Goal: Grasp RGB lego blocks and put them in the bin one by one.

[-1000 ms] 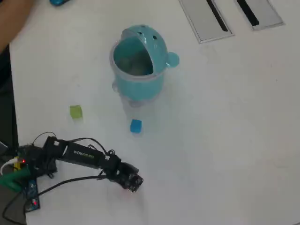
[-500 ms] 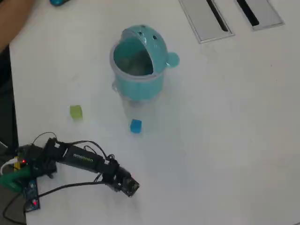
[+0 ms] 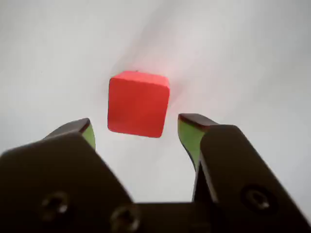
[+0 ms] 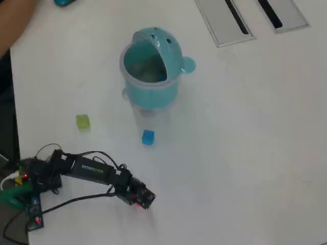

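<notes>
Jaws of the gripper (image 3: 136,131) stand apart in the wrist view, black with green pads, and the red block (image 3: 138,103) sits on the white table (image 3: 252,58) just beyond the tips, in line with the gap between them but not touched by either pad. From overhead the gripper (image 4: 143,199) is low at the lower left of the table (image 4: 245,153), at the end of the black arm (image 4: 87,171) that reaches from the left edge, and only a sliver of the red block (image 4: 137,204) shows at its tip. Up from it, the blue block (image 4: 147,137) lies alone on the table, just below the bin (image 4: 150,71). That bin is teal and round, with a domed hood and a small knob on its right side, and its opening faces the camera. Well apart to the left of the blue block sits the yellowish-green block (image 4: 83,121). Two grey slotted panels (image 4: 225,20) lie at the top right of the table
</notes>
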`<control>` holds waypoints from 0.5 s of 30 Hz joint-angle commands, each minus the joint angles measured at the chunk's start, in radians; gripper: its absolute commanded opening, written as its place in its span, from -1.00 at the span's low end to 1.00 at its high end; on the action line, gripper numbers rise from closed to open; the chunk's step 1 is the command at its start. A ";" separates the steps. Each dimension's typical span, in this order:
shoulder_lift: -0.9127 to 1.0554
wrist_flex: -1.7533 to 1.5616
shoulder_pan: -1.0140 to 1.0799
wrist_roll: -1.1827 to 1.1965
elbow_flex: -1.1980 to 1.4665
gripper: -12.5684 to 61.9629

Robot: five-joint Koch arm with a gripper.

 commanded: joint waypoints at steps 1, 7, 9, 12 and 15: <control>-0.002 0.006 -0.009 -0.035 -0.072 0.19; -0.057 -0.011 -0.005 -0.035 -0.089 0.18; -0.072 -0.018 0.000 -0.035 -0.092 0.18; -0.083 -0.017 0.008 -0.064 -0.112 0.05; -0.100 -0.017 0.009 -0.083 -0.161 -0.17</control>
